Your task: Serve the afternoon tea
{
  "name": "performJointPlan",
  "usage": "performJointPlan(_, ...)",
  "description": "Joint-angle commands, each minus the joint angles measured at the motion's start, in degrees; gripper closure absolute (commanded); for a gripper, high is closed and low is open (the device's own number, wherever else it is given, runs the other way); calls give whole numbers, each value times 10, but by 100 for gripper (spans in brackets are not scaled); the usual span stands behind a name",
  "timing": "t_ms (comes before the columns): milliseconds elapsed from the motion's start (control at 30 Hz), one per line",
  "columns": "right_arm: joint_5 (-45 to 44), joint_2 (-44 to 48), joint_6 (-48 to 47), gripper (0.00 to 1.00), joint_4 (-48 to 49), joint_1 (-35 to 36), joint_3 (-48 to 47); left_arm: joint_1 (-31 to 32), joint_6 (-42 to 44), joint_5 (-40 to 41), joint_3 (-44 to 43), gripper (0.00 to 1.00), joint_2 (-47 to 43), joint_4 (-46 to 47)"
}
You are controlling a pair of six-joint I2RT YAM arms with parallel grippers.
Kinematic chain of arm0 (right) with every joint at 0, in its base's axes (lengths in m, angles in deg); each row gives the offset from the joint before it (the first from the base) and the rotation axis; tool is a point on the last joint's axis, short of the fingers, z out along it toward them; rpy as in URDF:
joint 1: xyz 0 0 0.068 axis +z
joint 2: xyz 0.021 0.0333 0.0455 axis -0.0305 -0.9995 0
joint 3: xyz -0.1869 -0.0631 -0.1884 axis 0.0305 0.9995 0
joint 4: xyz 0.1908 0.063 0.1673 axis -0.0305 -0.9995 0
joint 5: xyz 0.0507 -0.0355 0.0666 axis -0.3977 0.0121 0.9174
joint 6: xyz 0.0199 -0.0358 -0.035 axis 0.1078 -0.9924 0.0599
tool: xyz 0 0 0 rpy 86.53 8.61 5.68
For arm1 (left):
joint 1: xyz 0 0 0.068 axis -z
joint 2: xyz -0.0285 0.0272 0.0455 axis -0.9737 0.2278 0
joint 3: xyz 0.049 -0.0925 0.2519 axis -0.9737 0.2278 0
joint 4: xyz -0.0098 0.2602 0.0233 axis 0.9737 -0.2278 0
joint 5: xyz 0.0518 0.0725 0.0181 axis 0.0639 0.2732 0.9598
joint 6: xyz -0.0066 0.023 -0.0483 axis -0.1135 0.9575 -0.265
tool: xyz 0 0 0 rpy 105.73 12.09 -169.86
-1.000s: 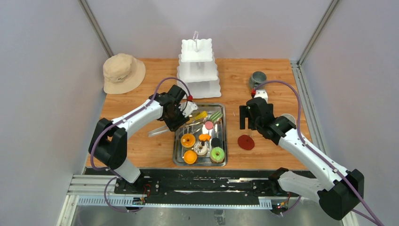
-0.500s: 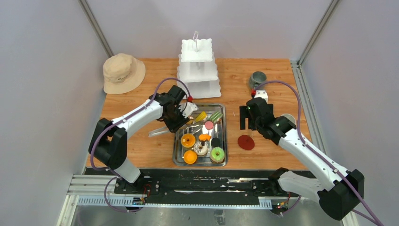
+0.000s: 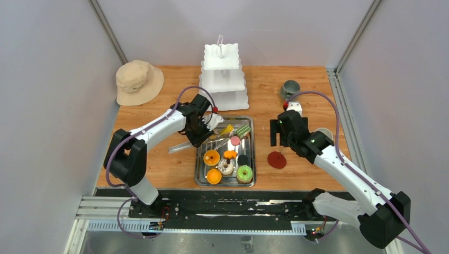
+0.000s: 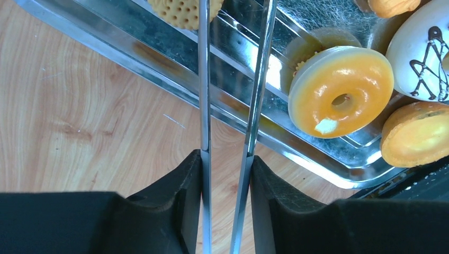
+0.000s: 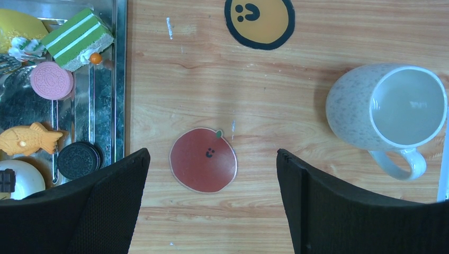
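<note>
Several toy pastries lie in the steel tray (image 3: 197,170): an orange donut (image 3: 212,157), a green donut (image 3: 244,172), a white donut (image 3: 226,168) and a pink cookie (image 3: 235,140). My left gripper (image 3: 199,132) is shut on metal tongs (image 4: 204,79), whose two arms reach over the tray's left rim (image 4: 132,58) beside the orange donut (image 4: 341,90). The tongs hold nothing. My right gripper (image 3: 274,133) is open and empty above a red apple coaster (image 5: 203,159). The white mug (image 5: 392,106) stands to its right. The grey mug (image 3: 289,88) stands at the back right.
A white three-tier stand (image 3: 223,76) stands behind the tray. A beige bucket hat (image 3: 138,81) lies at the back left. A yellow smiley coaster (image 5: 259,16) lies beyond the red one. Green cake (image 5: 78,38) and a black cookie (image 5: 78,159) sit by the tray's right rim.
My left gripper has shifted slightly to the right with the tongs. The right arm has barely moved.
</note>
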State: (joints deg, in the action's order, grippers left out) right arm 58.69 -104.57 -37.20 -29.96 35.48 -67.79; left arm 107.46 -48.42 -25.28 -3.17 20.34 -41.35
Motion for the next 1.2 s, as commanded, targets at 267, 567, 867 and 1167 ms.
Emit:
performJointPlan(267,-6,-1,-1,12,-4,4,2,5,-23,41,-5,78,-65,0)
performJointPlan(567,2,-8,-3,12,1,4,-5,5,-37,55,3,85,-163,0)
performJointPlan(867,2,-9,-4,12,7,4,-8,5,-51,44,-37,85,-226,-7)
performJointPlan(1167,-2,1,-1,12,7,4,2,5,-80,51,-100,82,-279,0)
